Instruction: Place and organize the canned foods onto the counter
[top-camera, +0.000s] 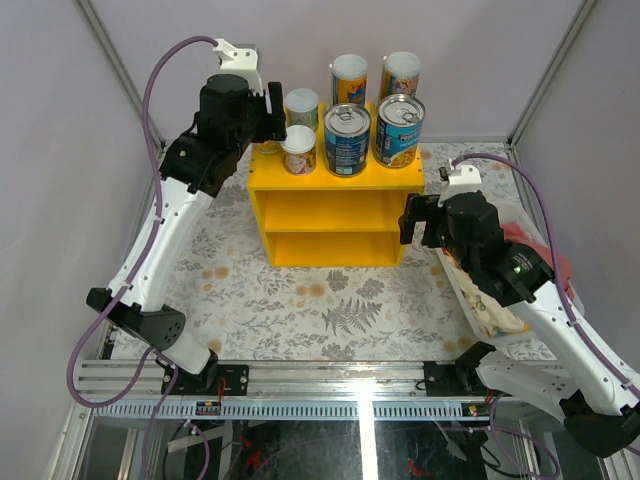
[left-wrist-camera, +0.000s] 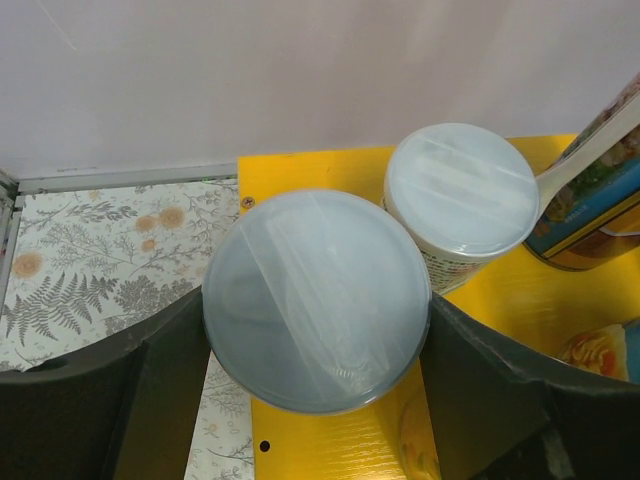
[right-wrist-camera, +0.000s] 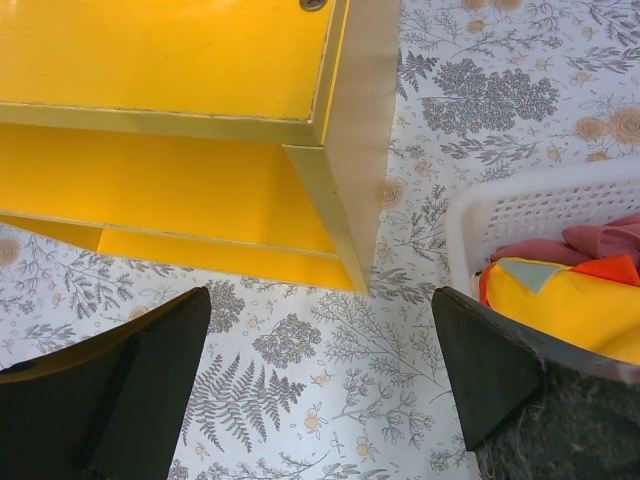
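The yellow counter (top-camera: 335, 215) carries two tall cans (top-camera: 349, 78) at the back, two blue tins (top-camera: 347, 140) in front of them, and small white-lidded cans (top-camera: 300, 105) on its left part. My left gripper (top-camera: 272, 125) hovers over the top's left edge. In the left wrist view its fingers (left-wrist-camera: 150, 390) press both sides of a small white-lidded can (left-wrist-camera: 317, 300), which stands over the yellow top (left-wrist-camera: 330, 440). Another small can (left-wrist-camera: 462, 190) sits just beyond it. My right gripper (right-wrist-camera: 320, 340) hangs open and empty beside the counter's right front corner (right-wrist-camera: 345, 200).
A white basket (right-wrist-camera: 520, 210) of cloth (right-wrist-camera: 570, 300) stands on the floral tablecloth right of the counter, close under my right arm (top-camera: 500, 260). The counter's two front compartments (top-camera: 335, 235) show nothing inside. Walls close off the table's back and sides.
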